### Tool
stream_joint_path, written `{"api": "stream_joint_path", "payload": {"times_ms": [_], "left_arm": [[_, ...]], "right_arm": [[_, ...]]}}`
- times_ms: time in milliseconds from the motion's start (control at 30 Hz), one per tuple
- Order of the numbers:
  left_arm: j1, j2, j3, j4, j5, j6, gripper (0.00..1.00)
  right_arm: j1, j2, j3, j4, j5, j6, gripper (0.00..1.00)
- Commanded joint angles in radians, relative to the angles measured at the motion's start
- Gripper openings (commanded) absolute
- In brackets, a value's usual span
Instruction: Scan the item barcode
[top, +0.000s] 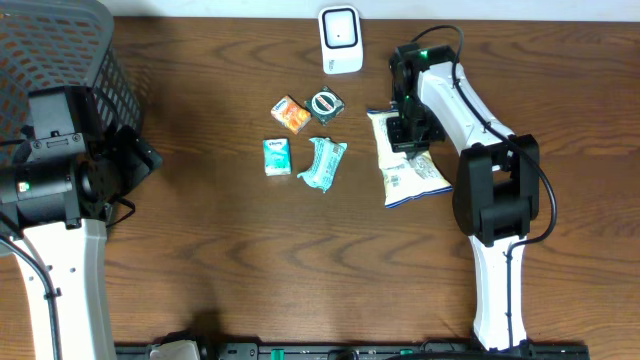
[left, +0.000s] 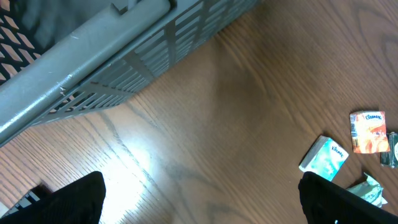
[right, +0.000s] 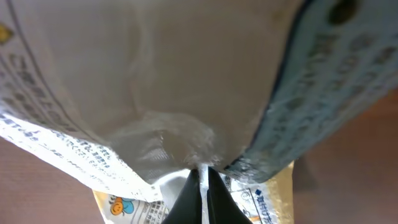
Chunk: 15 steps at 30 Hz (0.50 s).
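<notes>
The item is a white, blue and yellow snack bag (top: 410, 168) lying right of the table's middle. My right gripper (top: 405, 128) is shut on the bag's thin back seam. In the right wrist view the two dark fingers (right: 203, 180) pinch that seam, and the crinkled bag (right: 155, 81) fills the frame. The white barcode scanner (top: 341, 40) stands at the far edge, up and left of the bag. My left gripper (top: 148, 158) hangs at the far left beside the basket. It stands open (left: 199, 193) over bare wood with nothing between its fingers.
A grey mesh basket (top: 60, 50) fills the far left corner (left: 93, 56). In the middle lie an orange tissue pack (top: 291, 114), a square dark green pack (top: 325, 104), a teal tissue pack (top: 277, 156) and a teal wrapper (top: 322, 163).
</notes>
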Motion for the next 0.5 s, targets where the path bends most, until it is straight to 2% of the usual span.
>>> {"api": "stream_joint_path", "payload": {"times_ms": [0,200,233,367,467], "left_arm": [[0.003,0.0,0.002,-0.001,-0.003,-0.009,0.98],[0.003,0.0,0.002,-0.001,-0.003,-0.009,0.98],[0.003,0.0,0.002,-0.001,-0.003,-0.009,0.98],[0.003,0.0,0.002,-0.001,-0.003,-0.009,0.97],[0.003,0.0,0.002,-0.001,-0.003,-0.009,0.97]], "right_arm": [[-0.003,0.001,0.035,-0.062,0.024,0.012,0.01],[-0.003,0.001,0.204,-0.278,0.02,0.012,0.06],[-0.002,0.001,0.214,-0.29,0.017,0.011,0.07],[0.016,-0.007,0.213,-0.289,-0.034,0.011,0.22],[0.035,-0.007,0.191,-0.289,-0.036,0.011,0.22]]}}
